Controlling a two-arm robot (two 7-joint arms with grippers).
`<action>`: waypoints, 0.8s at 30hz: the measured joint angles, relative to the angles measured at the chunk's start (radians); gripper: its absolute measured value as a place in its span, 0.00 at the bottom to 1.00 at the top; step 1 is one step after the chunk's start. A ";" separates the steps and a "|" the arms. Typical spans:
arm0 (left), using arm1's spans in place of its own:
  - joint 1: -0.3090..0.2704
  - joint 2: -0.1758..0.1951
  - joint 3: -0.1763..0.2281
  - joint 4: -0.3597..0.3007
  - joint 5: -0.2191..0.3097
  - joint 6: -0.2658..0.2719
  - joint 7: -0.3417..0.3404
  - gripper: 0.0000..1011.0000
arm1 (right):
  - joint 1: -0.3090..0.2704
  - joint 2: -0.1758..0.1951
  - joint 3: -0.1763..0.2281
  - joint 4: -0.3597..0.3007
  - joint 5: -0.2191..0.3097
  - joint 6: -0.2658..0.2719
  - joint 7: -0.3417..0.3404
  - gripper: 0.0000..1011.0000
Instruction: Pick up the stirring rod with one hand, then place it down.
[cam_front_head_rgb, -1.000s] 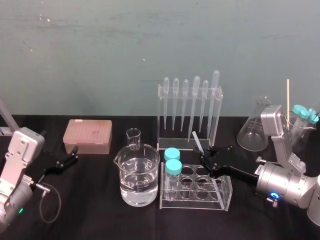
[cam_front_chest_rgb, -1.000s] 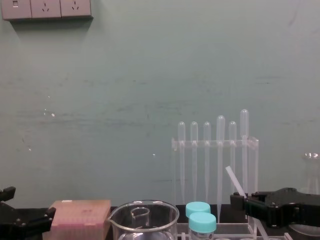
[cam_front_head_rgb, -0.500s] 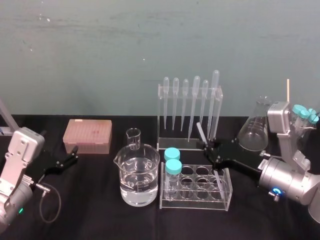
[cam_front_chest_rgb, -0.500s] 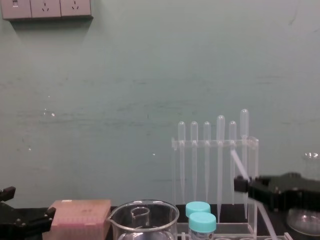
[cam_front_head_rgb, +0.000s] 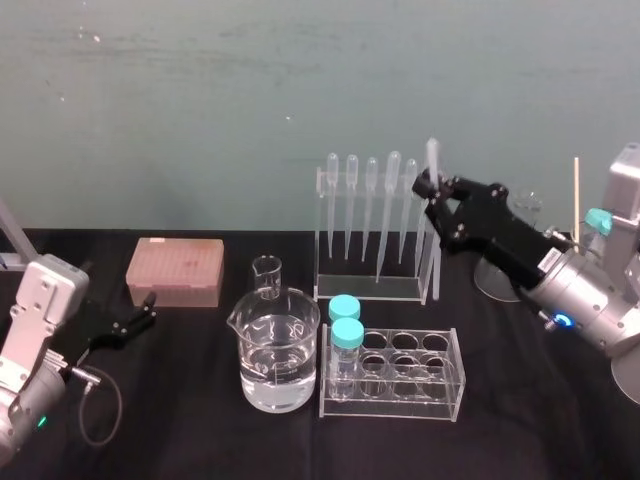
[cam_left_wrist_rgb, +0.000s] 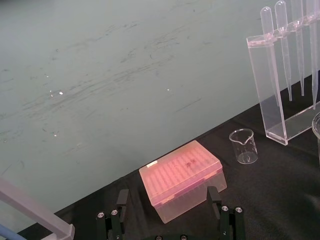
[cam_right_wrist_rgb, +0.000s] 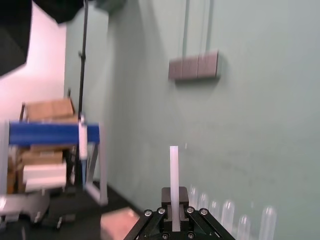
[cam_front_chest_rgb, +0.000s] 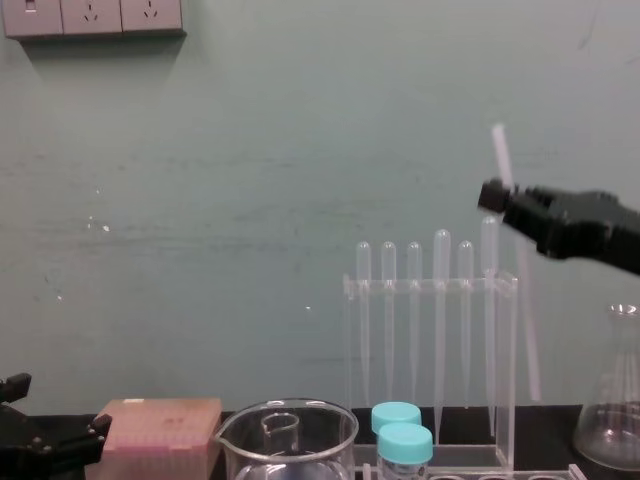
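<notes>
Chest view: right pincer (cam_front_chest_rgb: 497, 195) grips one stirring rod (cam_front_chest_rgb: 522, 300); six pipettes (cam_front_chest_rgb: 413, 300) racked.

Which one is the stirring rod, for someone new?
Find the clear pipette rack at the back of the table. Right of it, the right gripper holds the stirring rod in the air. Unlike the bulb-topped pipettes, it's a plain straight white stick.
</notes>
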 joint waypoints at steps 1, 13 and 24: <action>0.000 0.000 0.000 0.000 0.000 0.000 0.000 0.99 | -0.001 -0.010 0.011 0.006 0.009 -0.029 0.011 0.07; 0.000 0.000 0.000 0.000 0.000 0.000 0.000 0.99 | -0.040 -0.039 0.060 0.055 0.068 -0.117 0.091 0.07; 0.000 0.000 0.000 0.000 0.000 0.000 0.000 0.99 | -0.062 -0.027 0.061 0.068 0.052 -0.073 0.076 0.07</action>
